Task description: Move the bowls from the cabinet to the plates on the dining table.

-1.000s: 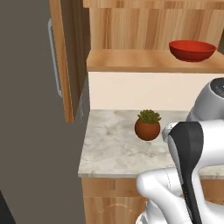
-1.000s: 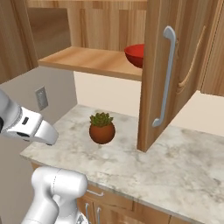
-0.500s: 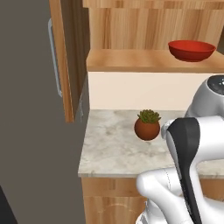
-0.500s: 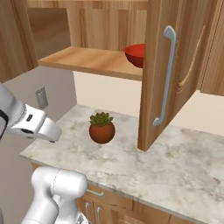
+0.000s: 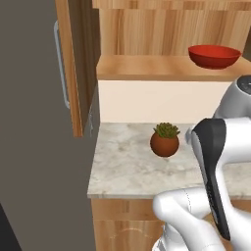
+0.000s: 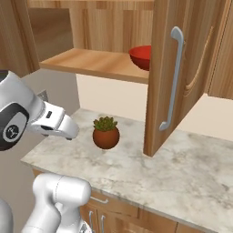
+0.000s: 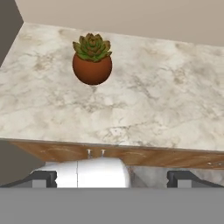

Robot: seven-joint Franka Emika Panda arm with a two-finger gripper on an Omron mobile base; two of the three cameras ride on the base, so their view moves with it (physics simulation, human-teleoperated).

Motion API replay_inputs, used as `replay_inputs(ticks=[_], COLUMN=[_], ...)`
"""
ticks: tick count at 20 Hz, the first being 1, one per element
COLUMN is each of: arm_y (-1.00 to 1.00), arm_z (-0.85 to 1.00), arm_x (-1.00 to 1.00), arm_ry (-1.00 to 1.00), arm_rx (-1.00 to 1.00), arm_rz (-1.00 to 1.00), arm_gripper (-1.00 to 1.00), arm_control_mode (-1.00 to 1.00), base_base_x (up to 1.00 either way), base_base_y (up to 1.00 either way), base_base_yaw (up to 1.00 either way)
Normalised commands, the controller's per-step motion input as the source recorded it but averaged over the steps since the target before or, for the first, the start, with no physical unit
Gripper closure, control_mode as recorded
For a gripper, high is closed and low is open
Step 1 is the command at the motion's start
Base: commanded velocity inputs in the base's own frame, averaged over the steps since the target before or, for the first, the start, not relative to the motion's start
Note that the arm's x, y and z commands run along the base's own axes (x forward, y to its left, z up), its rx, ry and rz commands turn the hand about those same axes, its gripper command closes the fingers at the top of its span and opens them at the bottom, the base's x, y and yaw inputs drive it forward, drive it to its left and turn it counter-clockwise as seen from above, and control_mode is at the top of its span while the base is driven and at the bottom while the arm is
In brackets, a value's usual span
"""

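Note:
A glossy red bowl (image 5: 214, 56) sits on the wooden shelf of the cabinet (image 5: 147, 68); from the right side the bowl (image 6: 140, 57) is half hidden behind the open cabinet door (image 6: 160, 91). My gripper (image 7: 111, 178) is open, its two dark fingertips (image 7: 43, 178) set wide apart with nothing between them. It hangs in front of the counter edge, well below and short of the shelf. The plates and the dining table are out of view.
A round terracotta pot with a succulent (image 5: 164, 139) stands on the marble counter (image 5: 122, 171) under the shelf, as also seen from the hand (image 7: 92, 65). The second open door (image 5: 73, 68) with its silver handle juts out at the left. Wooden drawers sit below the counter.
My arm's white links have shifted slightly toward the counter. The bowl, the pot and the doors have stayed where they were. The gripper has stayed open.

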Motion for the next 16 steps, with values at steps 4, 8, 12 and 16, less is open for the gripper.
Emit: replay_inputs(ticks=[4, 8, 12, 16], arm_y=[-0.02, -0.36, -0.58, -0.37], arm_z=[0.37, 0.5, 0.56, 0.57], arm_x=[0.07, 0.19, 0.39, 0.44], arm_ry=[-0.1, -0.02, 0.0, 0.0], arm_rx=[-0.09, -0.16, -0.15, -0.11], arm_rz=[0.07, 0.08, 0.1, 0.16], arm_gripper=[-1.0, -1.0, -1.0, -1.0], arm_control_mode=[-1.0, -1.0, -1.0, -1.0], base_base_x=[0.0, 0.0, 0.0, 0.0], base_base_y=[0.0, 0.0, 0.0, 0.0], base_base_yaw=[0.0, 0.0, 0.0, 0.0])
